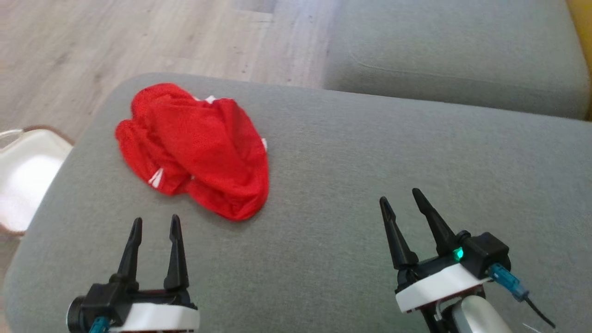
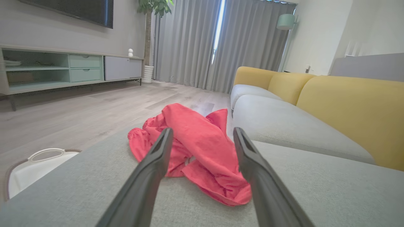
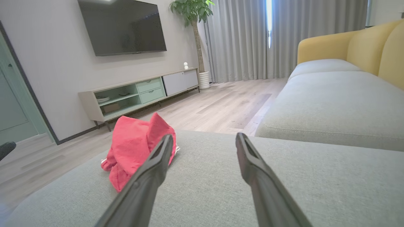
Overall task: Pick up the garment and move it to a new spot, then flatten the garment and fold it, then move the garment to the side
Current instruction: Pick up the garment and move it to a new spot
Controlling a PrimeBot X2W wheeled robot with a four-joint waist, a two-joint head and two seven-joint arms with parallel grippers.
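Note:
A crumpled red mesh garment point(image 1: 199, 150) with small white trim lies bunched on the grey ottoman point(image 1: 333, 175), toward its far left. My left gripper point(image 1: 156, 223) hovers open just short of the garment's near edge, with nothing between its fingers. In the left wrist view the garment point(image 2: 199, 151) sits straight ahead between the two open fingers point(image 2: 157, 157). My right gripper point(image 1: 401, 196) is open too, well to the garment's right over bare cushion. In the right wrist view the garment point(image 3: 135, 148) shows to the left, partly behind the left finger point(image 3: 156, 164).
A white basket point(image 1: 25, 175) with a brown rim stands on the wood floor at the ottoman's left side. A grey sofa seat point(image 1: 458, 55) with yellow backrests point(image 2: 347, 104) lies beyond the ottoman to the right. A TV console point(image 3: 139, 94) lines the far wall.

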